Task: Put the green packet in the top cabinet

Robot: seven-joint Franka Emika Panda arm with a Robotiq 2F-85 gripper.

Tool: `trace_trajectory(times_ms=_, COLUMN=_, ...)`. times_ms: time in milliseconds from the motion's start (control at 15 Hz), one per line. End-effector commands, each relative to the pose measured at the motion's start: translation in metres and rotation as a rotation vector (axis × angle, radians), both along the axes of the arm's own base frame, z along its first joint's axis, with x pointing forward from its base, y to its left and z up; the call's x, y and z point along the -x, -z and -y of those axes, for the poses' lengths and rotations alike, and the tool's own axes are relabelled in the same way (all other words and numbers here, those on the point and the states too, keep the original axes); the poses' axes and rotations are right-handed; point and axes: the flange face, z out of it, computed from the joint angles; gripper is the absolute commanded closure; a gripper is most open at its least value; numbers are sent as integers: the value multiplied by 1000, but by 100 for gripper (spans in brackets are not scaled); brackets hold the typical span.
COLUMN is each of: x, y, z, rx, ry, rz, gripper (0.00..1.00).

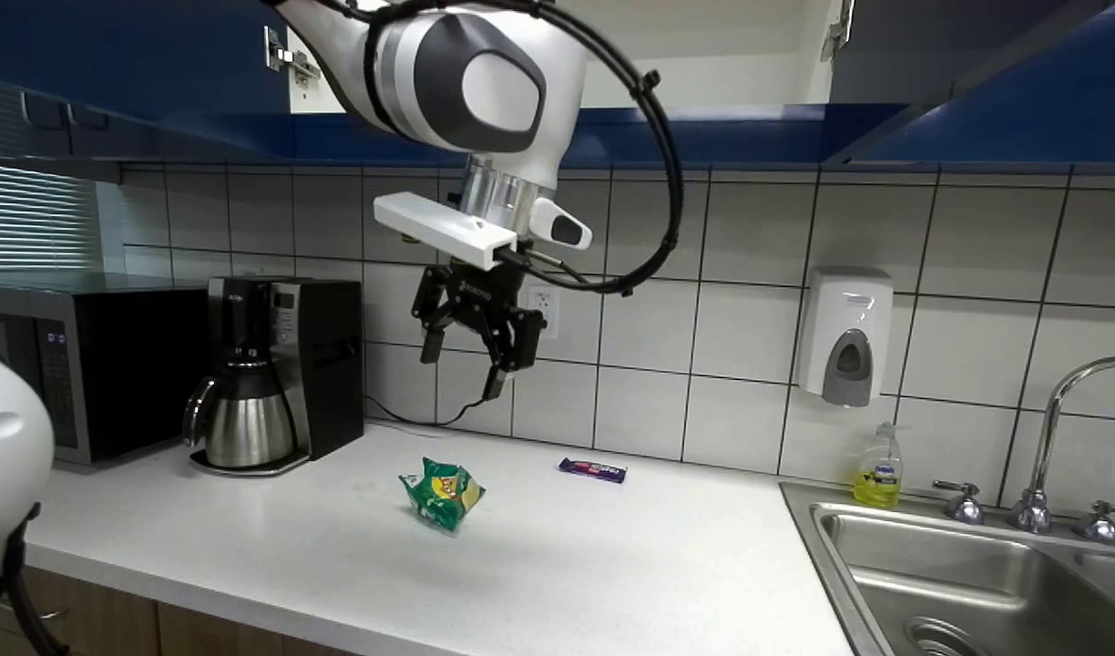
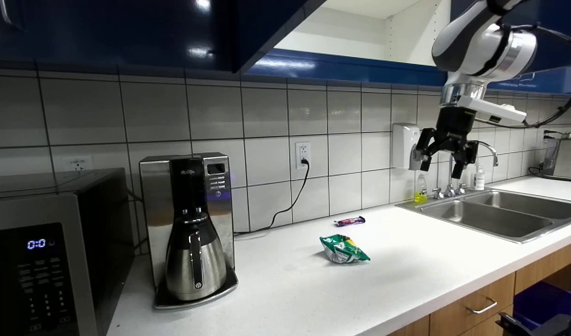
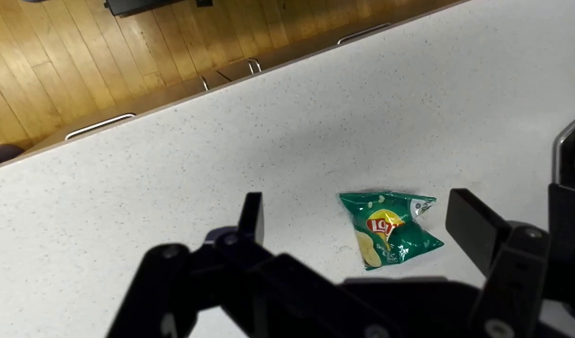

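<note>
Well, glossy, crinkled packet [image 3: 391, 227] on speckled counter [image 3: 287, 136]

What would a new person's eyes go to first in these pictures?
Probably the big white robot arm, with its open black gripper hanging in the air above the white counter. Next might come the bright green packet, lying on that counter. Higher up, the open top cabinet may stand out too, with its white inside and blue frame.

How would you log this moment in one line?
hand: open, empty, above counter | green packet: on counter, ungrasped | top cabinet: open | placement: not yet done
</note>
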Motion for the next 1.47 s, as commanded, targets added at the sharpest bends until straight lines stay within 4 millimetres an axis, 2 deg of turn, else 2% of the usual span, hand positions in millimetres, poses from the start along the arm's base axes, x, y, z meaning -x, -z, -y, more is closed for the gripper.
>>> trace_trajectory(times_ms=0, x=-35, y=28, z=-21, rx=-1, ry=-25, rz=19, gripper=0)
trace_trajectory(times_ms=267, x=-69, y=60, z=-49, rx=10, ry=-33, rz=33, gripper=0)
trace_trajectory(times_ms=467, x=-90, y=88, z=-63, rx=18, ry=-26, rz=36, gripper=0)
trace_trajectory(times_ms=933, x=-137, y=143, z=-74, rx=29, ry=10, rz=59, gripper=0)
trace_trajectory(times_ms=1400, x=-180, y=180, z=-89, rx=26, ry=12, rz=70, gripper=0)
